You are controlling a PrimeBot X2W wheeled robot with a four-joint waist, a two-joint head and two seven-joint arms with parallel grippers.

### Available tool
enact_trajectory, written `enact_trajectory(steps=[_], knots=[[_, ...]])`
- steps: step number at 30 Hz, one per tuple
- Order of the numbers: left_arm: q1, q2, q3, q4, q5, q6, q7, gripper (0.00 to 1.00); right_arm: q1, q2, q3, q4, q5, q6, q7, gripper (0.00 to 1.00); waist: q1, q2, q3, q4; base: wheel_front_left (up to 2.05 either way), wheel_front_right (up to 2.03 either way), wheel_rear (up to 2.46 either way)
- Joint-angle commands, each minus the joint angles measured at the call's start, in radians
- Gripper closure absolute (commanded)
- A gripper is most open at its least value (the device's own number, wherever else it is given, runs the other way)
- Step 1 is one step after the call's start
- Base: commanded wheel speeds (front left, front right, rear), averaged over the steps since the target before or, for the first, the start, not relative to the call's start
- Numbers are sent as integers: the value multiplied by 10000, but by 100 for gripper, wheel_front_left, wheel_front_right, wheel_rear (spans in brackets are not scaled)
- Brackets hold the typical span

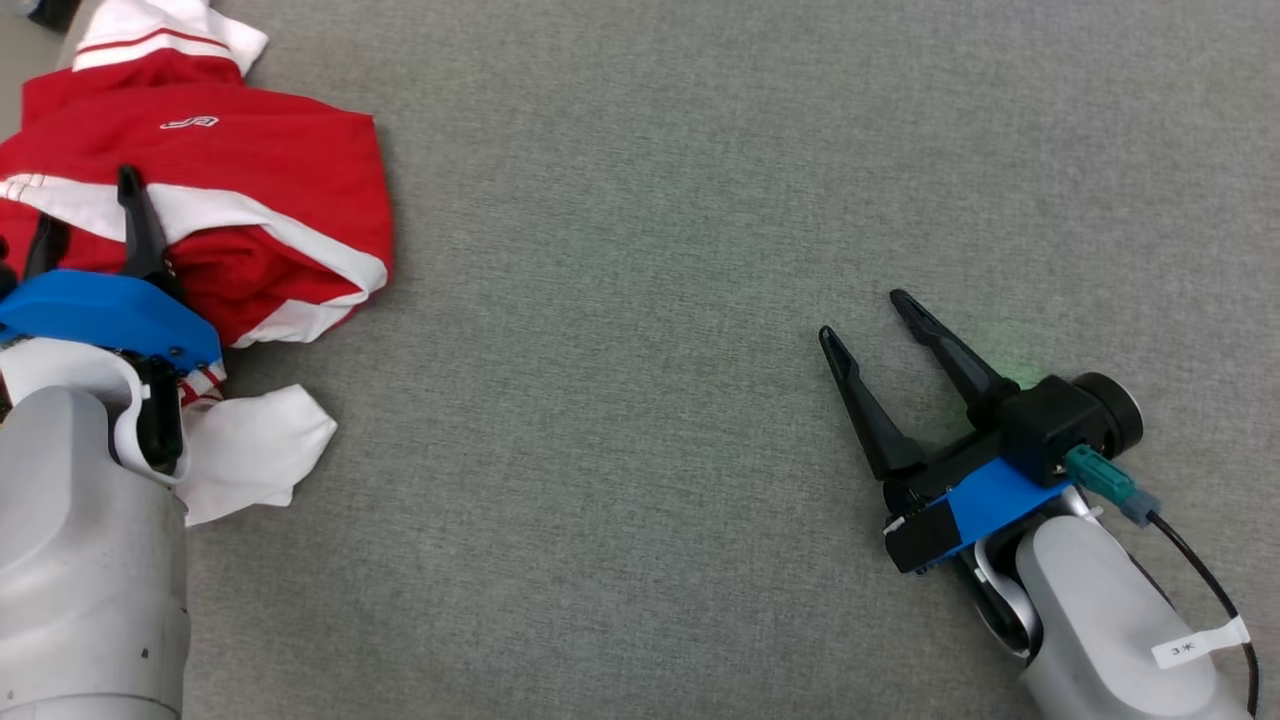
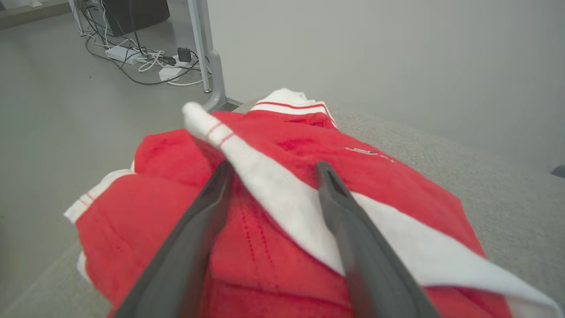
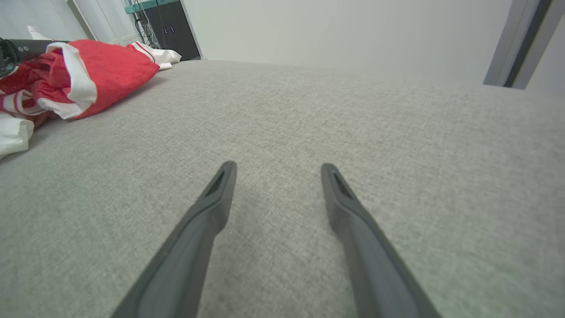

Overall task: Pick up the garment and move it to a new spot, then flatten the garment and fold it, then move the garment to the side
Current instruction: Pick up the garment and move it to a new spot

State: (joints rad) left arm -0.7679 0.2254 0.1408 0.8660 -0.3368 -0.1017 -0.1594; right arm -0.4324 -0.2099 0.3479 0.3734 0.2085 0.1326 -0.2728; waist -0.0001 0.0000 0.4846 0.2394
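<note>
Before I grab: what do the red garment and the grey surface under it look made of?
The garment looks like a soft, matte knit, possibly cotton or terry-like: fuzzy nap, limp folds, rows of tiny holes. The surface looks like matte woven upholstery fabric: fine heathered weave.

Bright, even light, blurred fingers [image 2: 185,251] (close-up)

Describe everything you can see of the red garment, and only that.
The garment is red with broad white bands, thin red stripes on its white edges and a small white logo. The cloth looks soft. It lies crumpled in a heap, not yet flattened, at the left of the grey fabric surface. The open left gripper is over it, a white band between its fingers; contact I cannot tell.
</note>
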Motion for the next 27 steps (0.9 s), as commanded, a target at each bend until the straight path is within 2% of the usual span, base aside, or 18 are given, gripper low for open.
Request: enact_trajectory(steps=[1,6,7,8,15,20,27], knots=[[-197,36,36,122,-61,56,8,0,208,-302,-193,596,88,-35,155,0,1,0,22,-53,0,0,0],[-659,136,-30,942,-164,-14,64,0,126,-192,-254,654,147,-38,156,0,1,0,42,-270,0,0,0],[-754,175,-59,974,-135,-12,-122,73,106,-159,-291,657,163,-38,155,0,1,0,0,-309,0,0,0],[-823,203,-119,1017,-72,-32,-245,100,89,-121,-328,634,170,-38,155,0,1,0,-59,-348,0,0,0],[-1218,202,-893,358,308,-226,-908,100,377,465,-763,385,85,-22,86,0,1,0,-942,-853,0,0,0],[-1301,-261,-1756,-589,246,-312,-998,100,772,881,-1095,546,289,-20,81,0,1,0,-1687,-1598,0,0,0],[-908,-1223,-3823,-2028,-576,-315,-1007,100,1214,1140,-1221,766,473,-18,81,0,1,0,-2449,-2787,0,0,0]])
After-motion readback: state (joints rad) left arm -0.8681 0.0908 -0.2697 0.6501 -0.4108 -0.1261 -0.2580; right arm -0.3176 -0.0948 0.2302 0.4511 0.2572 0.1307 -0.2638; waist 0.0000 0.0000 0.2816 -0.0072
